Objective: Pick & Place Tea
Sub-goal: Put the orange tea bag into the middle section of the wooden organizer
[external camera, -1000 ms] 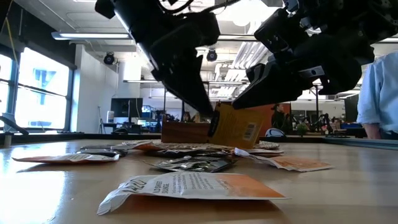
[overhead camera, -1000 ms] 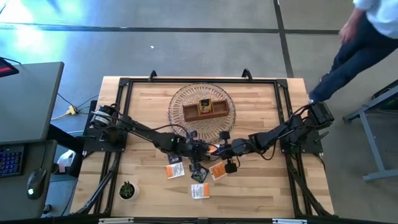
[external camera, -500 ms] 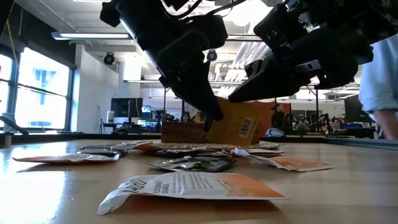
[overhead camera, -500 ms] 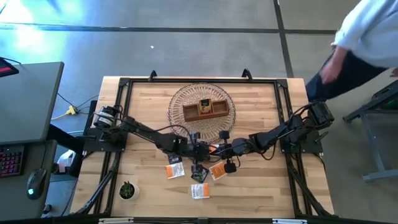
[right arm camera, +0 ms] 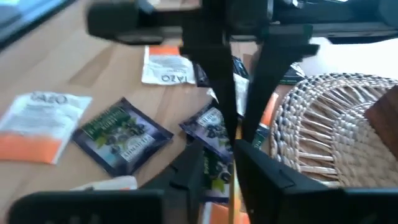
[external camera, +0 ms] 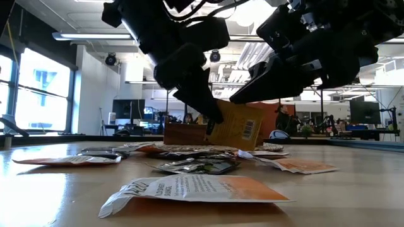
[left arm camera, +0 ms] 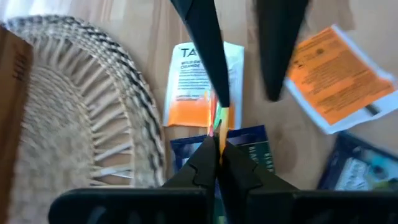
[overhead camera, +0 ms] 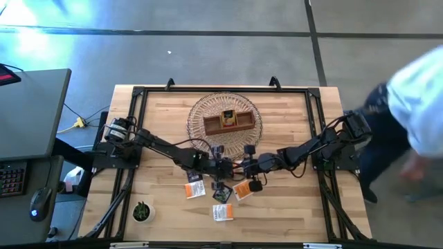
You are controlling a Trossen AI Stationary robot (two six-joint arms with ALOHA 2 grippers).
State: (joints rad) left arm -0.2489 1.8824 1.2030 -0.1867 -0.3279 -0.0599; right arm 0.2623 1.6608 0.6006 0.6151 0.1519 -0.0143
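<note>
Moved: since a second ago the orange sachet (external camera: 235,129) has tilted further over between the two arms, and the left gripper (external camera: 211,123) has closed in on its edge; the person (overhead camera: 415,104) has gone from the desk's far right corner to its right side.
Orange sachet: held up off the desk (overhead camera: 291,207), edge-on in both wrist views, just in front of the wicker basket (overhead camera: 201,111).
Left gripper: fingers (left arm camera: 214,155) clamped on the sachet's near edge (seen in the left wrist view).
Right gripper (overhead camera: 243,166): fingers (right arm camera: 217,62) opening on the same sachet from the opposite side, so only the left arm grips it now.
Other sachets: scattered flat on the desk beneath the grippers; an orange-and-white one (external camera: 189,189) lies nearest the low camera, dark blue ones (right arm camera: 121,134) beside it, another orange one (left arm camera: 336,74) just apart.
Wooden box (overhead camera: 227,122): sits in the middle of the basket.
Potted plant (overhead camera: 142,211): near the desk's front left corner, well apart from the sachets.
</note>
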